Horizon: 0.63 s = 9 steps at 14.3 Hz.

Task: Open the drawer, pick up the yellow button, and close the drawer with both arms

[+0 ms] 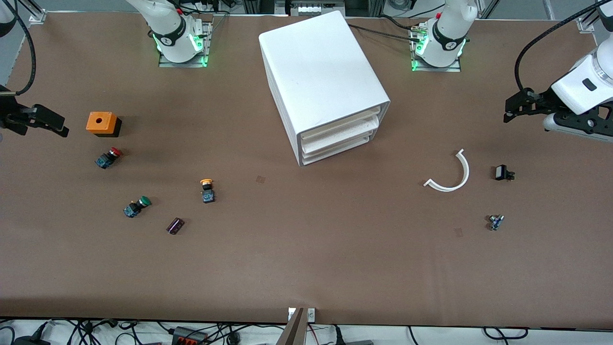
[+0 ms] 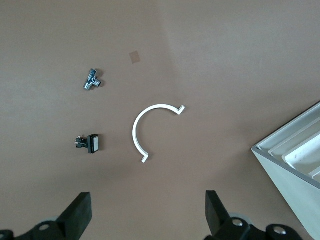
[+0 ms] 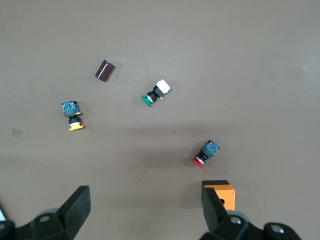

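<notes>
From across the room, the drawer (image 1: 341, 123) sat shut in the white cabinet (image 1: 322, 79); the button (image 1: 207, 190) lay out on the counter (image 1: 306, 258), nearer the camera, toward the right arm's end.

Left wrist view: left gripper (image 2: 147, 220) hung over the counter — jaws apart.

Right wrist view: right gripper (image 3: 145, 215) likewise spread, by the orange box (image 3: 222, 192).

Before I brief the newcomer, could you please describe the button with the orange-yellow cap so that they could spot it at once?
Start at the white cabinet and move toward the right arm's end of the table, nearer the front camera, to three small push buttons. The orange-yellow button lies closest to the cabinet. Its neighbours are the green-capped button and the red-capped button; only its cap is orange-yellow.
</notes>
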### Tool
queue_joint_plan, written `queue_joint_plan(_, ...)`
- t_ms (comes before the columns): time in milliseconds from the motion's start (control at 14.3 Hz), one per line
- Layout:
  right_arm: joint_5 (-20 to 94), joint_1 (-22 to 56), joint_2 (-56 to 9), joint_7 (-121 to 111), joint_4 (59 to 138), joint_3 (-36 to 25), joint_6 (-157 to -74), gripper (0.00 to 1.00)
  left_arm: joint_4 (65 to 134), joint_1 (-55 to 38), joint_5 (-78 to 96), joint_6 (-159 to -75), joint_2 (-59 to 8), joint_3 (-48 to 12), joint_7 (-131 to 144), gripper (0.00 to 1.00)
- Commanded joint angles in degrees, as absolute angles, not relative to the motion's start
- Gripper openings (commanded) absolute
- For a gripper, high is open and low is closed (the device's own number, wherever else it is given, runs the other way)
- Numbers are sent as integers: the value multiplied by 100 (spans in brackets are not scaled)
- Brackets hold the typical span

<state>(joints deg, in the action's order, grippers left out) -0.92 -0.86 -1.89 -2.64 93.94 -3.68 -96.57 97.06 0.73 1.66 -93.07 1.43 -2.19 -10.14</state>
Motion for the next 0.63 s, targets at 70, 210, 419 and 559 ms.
queue_joint_plan(70, -124, -158, 9, -194, 9580, -281, -9669, 100, 9562, 62, 237, -9176, 114, -220, -984, 100)
queue_joint_plan(210, -114, -150, 18, -176, 9571, -264, -9396, 100, 9562, 62, 237, -9176, 114, -220, -993, 100)
queue_joint_plan(419, -114, -158, 96, -176, 9589, -272, -9544, 100, 9562, 62, 237, -9176, 114, -211, -993, 100)
queue_joint_plan(559, -114, -158, 140, -185, 9650, -272, -9650, 100, 9562, 62, 237, -9176, 114, -211, -993, 100)
